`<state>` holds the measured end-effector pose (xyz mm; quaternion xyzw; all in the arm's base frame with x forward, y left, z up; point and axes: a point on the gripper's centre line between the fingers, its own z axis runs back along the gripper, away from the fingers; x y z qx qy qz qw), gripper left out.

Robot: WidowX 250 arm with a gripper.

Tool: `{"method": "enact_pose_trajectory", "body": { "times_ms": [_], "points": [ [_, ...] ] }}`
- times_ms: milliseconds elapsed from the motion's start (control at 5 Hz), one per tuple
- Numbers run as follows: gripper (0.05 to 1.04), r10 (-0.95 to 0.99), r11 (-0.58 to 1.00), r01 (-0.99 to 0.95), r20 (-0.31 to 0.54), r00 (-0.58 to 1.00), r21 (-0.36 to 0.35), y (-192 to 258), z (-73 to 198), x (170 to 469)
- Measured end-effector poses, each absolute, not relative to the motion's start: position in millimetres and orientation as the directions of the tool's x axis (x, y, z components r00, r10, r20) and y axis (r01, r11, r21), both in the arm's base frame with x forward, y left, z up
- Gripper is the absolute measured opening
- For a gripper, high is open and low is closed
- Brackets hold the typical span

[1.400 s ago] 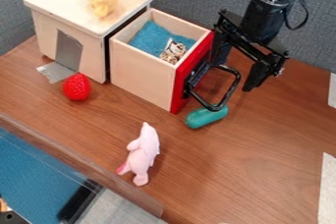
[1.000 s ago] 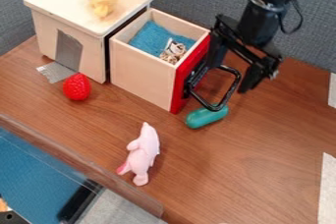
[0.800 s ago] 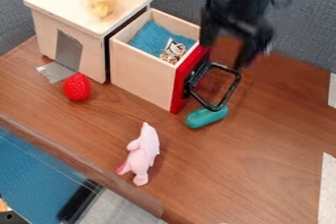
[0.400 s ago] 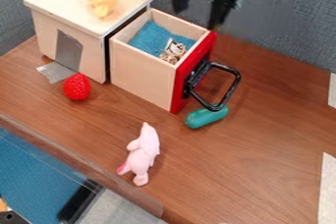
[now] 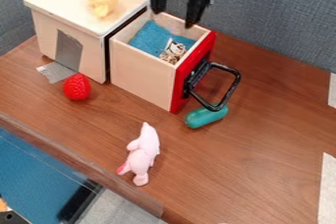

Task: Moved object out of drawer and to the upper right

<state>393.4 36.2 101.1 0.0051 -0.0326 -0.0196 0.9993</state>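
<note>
Open pale wooden drawer point(image 5: 141, 75), black two-finger tool point(image 5: 174, 18) above it.
Left to right on the brown wooden surface point(image 5: 269, 169): a red strawberry-shaped toy point(image 5: 76, 87), then a pink plush-looking animal point(image 5: 144, 153); inside the drawer, a small brown-and-white patterned object point(image 5: 173, 51) near its red front, the tool's fingers spread apart overhead; then a teal rounded toy point(image 5: 207, 117) by the black handle point(image 5: 234, 86).

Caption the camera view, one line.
Open gripper hangs above the pulled-out drawer, which holds a small patterned object.
</note>
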Motion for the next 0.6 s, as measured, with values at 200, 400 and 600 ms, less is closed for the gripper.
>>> {"method": "enact_pose_trajectory", "body": {
  "times_ms": [200,400,600],
  "points": [
    [1.001,-0.020,1.000,0.019,0.014,1.000,0.024,43.2,77.0,396.9],
    [1.001,-0.012,0.999,0.012,-0.029,1.000,0.029,45.1,61.8,399.8],
    [1.000,0.001,1.000,0.001,-0.059,0.998,0.022,44.3,51.2,398.8]
  ]
}}
